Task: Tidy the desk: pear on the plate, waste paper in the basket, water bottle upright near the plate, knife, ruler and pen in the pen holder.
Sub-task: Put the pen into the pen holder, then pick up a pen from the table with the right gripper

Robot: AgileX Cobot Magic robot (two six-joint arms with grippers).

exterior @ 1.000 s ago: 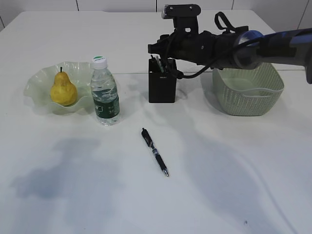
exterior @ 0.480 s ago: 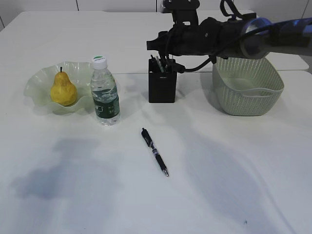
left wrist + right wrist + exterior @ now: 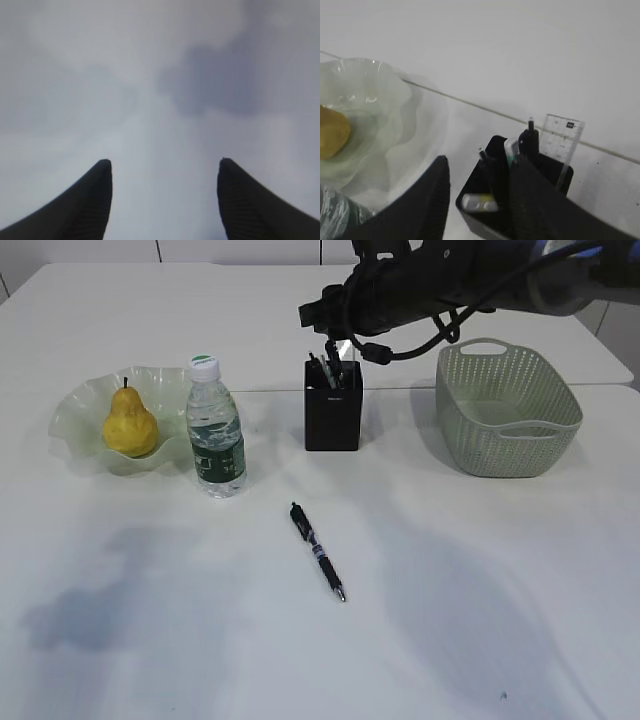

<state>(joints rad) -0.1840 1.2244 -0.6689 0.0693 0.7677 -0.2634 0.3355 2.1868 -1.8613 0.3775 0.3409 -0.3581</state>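
My right gripper hangs open and holds nothing, just above the black pen holder. The clear ruler stands in the holder beside several other tools; which one is the knife I cannot tell. A black pen lies on the desk in front of the holder. The yellow pear sits on the ruffled plate, and the water bottle stands upright beside it. My left gripper is open over bare desk. The waste paper is out of view.
The sage-green basket stands right of the pen holder, under my right arm. The desk's far edge runs behind the holder and basket. Arm shadows fall on the front left of the desk.
My right gripper has risen away from the top of the pen holder, still open. The pen, bottle, pear and basket have not moved.
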